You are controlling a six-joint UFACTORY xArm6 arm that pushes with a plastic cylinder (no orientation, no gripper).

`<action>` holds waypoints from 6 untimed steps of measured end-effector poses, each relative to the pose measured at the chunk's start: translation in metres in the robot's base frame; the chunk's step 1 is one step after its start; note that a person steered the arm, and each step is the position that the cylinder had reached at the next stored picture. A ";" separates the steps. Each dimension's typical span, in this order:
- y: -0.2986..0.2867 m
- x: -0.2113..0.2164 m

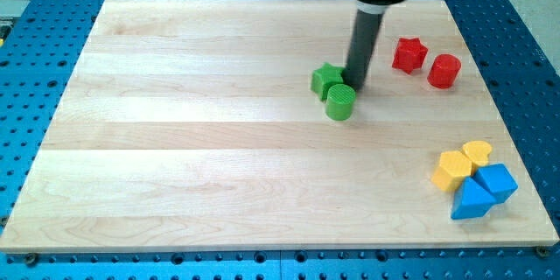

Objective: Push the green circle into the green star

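Two green blocks touch near the wooden worktop's [175, 140] centre: the green circle [340, 102] at five o'clock of the green star [327, 79]. My tip [357, 85], a bare end effector gripping nothing, sits at one o'clock of the circle, just beside both.

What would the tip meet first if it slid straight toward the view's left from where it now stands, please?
My tip stands just right of the green star and above the green circle. Sliding left, it would likely meet the star first, though depth is uncertain.
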State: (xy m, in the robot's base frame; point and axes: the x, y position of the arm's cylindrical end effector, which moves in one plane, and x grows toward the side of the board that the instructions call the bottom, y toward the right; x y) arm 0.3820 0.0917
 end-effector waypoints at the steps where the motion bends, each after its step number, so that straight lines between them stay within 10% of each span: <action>1: -0.015 -0.010; 3: 0.031 0.069; 6: 0.022 0.056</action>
